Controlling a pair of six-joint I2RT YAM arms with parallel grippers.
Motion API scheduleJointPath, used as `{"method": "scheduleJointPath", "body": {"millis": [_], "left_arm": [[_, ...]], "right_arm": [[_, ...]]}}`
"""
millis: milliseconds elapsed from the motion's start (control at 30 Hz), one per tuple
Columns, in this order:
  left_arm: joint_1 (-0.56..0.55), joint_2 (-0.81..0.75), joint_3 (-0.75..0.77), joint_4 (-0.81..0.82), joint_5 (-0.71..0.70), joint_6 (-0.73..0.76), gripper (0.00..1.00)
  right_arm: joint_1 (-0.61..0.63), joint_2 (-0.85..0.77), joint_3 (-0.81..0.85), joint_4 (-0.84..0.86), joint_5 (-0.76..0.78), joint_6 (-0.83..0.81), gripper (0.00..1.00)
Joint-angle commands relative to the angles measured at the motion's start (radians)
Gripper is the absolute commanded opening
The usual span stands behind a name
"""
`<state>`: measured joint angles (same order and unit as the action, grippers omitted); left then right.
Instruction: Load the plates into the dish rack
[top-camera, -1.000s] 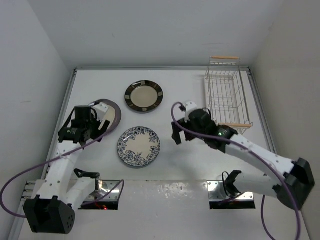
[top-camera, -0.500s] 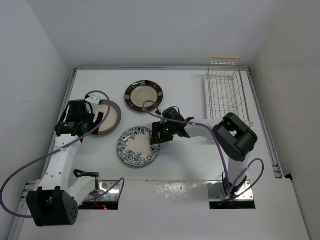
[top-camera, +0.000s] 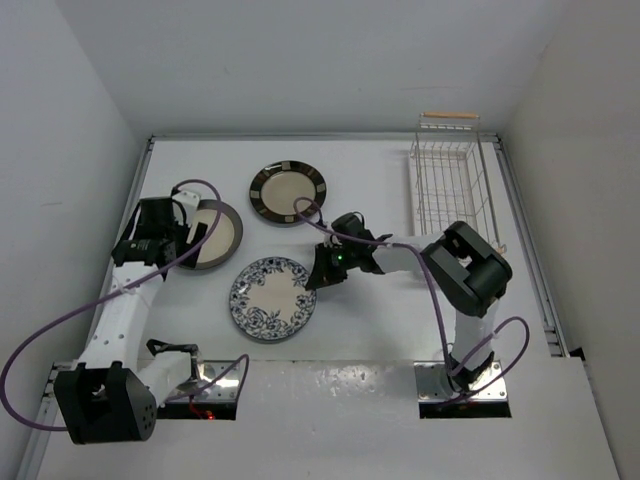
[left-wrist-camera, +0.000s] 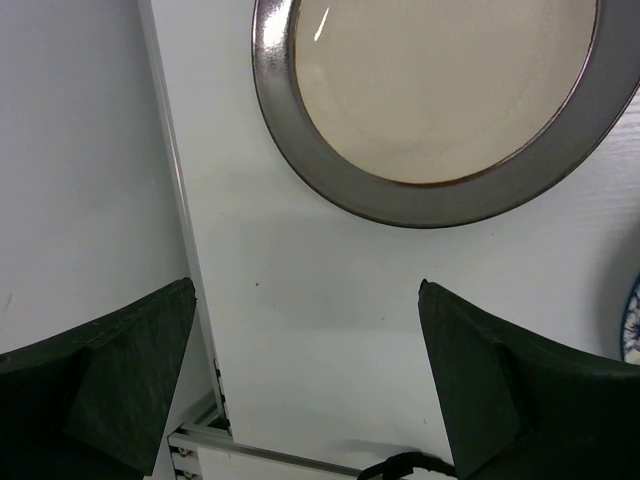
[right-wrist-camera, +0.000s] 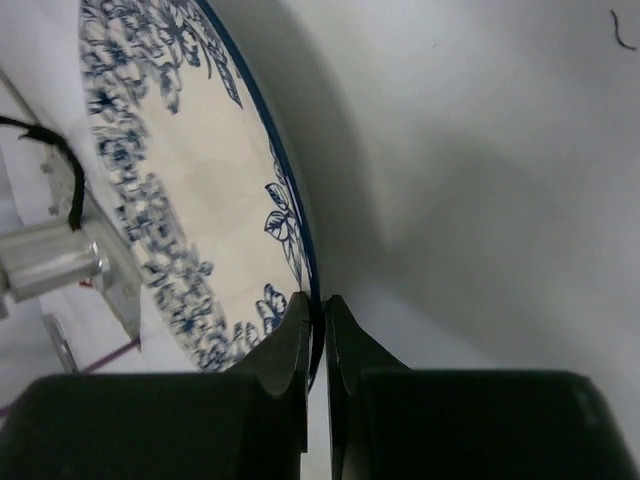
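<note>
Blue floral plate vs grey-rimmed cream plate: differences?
The white round plate with blue floral pattern is patterned around the rim; the round grey-rimmed cream plate is plain. The right gripper pinches the floral plate's rim; the cream plate is ungripped. Both are outside the white wire dish rack.

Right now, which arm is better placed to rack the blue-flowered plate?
Right: the right fingers are shut on the rim of the round white plate with blue flowers, and the white wire dish rack stands on that arm's side. The left fingers are open and empty beside the dark-rimmed cream plate.
</note>
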<state>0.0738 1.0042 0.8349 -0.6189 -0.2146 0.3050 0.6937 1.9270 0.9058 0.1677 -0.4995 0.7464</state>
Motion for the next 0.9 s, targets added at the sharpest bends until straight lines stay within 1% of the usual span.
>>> {"method": "scheduleJointPath", "body": {"millis": [0, 33, 67, 100, 133, 167, 200, 233, 300, 367, 400, 433, 500, 533, 567, 600, 667, 700, 767, 800, 833, 867], "left_arm": [[0.011, 0.025, 0.064, 0.048, 0.007, -0.006, 0.97], [0.011, 0.042, 0.078, 0.048, 0.007, -0.006, 0.97], [0.011, 0.051, 0.087, 0.059, 0.007, -0.006, 0.97], [0.011, 0.06, 0.087, 0.059, 0.007, -0.006, 0.97], [0.011, 0.08, 0.111, 0.07, 0.007, 0.003, 0.97], [0.011, 0.091, 0.122, 0.07, 0.007, 0.003, 0.97], [0.011, 0.102, 0.131, 0.07, 0.007, 0.003, 0.97], [0.011, 0.102, 0.153, 0.079, 0.007, 0.003, 0.97], [0.011, 0.126, 0.164, 0.079, 0.037, 0.003, 0.97], [0.011, 0.138, 0.193, 0.088, 0.037, 0.013, 0.97], [0.011, 0.154, 0.193, 0.088, 0.037, 0.013, 0.97], [0.001, 0.163, 0.202, 0.088, 0.037, 0.013, 0.97], [0.001, 0.175, 0.202, 0.097, 0.037, 0.013, 0.97], [0.001, 0.186, 0.211, 0.097, 0.037, 0.013, 0.97], [-0.008, 0.186, 0.211, 0.097, 0.037, 0.013, 0.97], [-0.008, 0.195, 0.211, 0.097, 0.047, 0.013, 0.97], [-0.008, 0.195, 0.222, 0.097, 0.047, 0.013, 0.97], [-0.008, 0.206, 0.222, 0.097, 0.058, 0.013, 0.97], [-0.008, 0.206, 0.231, 0.097, 0.058, 0.013, 0.97], [-0.008, 0.206, 0.231, 0.097, 0.058, 0.013, 0.97], [-0.008, 0.206, 0.231, 0.097, 0.058, 0.013, 0.97], [-0.008, 0.206, 0.231, 0.097, 0.058, 0.013, 0.97]], "right_arm": [[-0.016, -0.201, 0.045, -0.113, 0.051, -0.159, 0.0], [-0.028, -0.261, 0.059, -0.138, 0.062, -0.195, 0.0], [-0.037, -0.29, 0.106, -0.193, 0.075, -0.228, 0.0], [-0.046, -0.319, 0.123, -0.23, 0.113, -0.242, 0.0], [-0.063, -0.406, 0.149, -0.249, 0.157, -0.287, 0.0], [-0.071, -0.434, 0.178, -0.307, 0.215, -0.303, 0.0], [-0.097, -0.457, 0.192, -0.329, 0.242, -0.315, 0.0], [-0.109, -0.521, 0.226, -0.348, 0.293, -0.355, 0.0], [-0.179, -0.575, 0.29, -0.42, 0.321, -0.372, 0.0], [-0.238, -0.634, 0.321, -0.47, 0.381, -0.41, 0.0], [-0.275, -0.648, 0.365, -0.491, 0.4, -0.423, 0.0], [-0.293, -0.661, 0.386, -0.503, 0.444, -0.468, 0.0], [-0.373, -0.703, 0.448, -0.54, 0.553, -0.524, 0.0], [-0.39, -0.703, 0.467, -0.543, 0.587, -0.535, 0.0], [-0.46, -0.717, 0.499, -0.559, 0.64, -0.544, 0.0], [-0.483, -0.718, 0.536, -0.56, 0.686, -0.555, 0.0], [-0.546, -0.723, 0.586, -0.559, 0.723, -0.599, 0.0], [-0.587, -0.724, 0.611, -0.556, 0.787, -0.64, 0.0], [-0.637, -0.723, 0.639, -0.556, 0.85, -0.671, 0.0], [-0.648, -0.726, 0.642, -0.553, 0.863, -0.73, 0.0], [-0.667, -0.723, 0.637, -0.55, 0.875, -0.737, 0.0], [-0.683, -0.727, 0.63, -0.547, 0.903, -0.807, 0.0]]}}
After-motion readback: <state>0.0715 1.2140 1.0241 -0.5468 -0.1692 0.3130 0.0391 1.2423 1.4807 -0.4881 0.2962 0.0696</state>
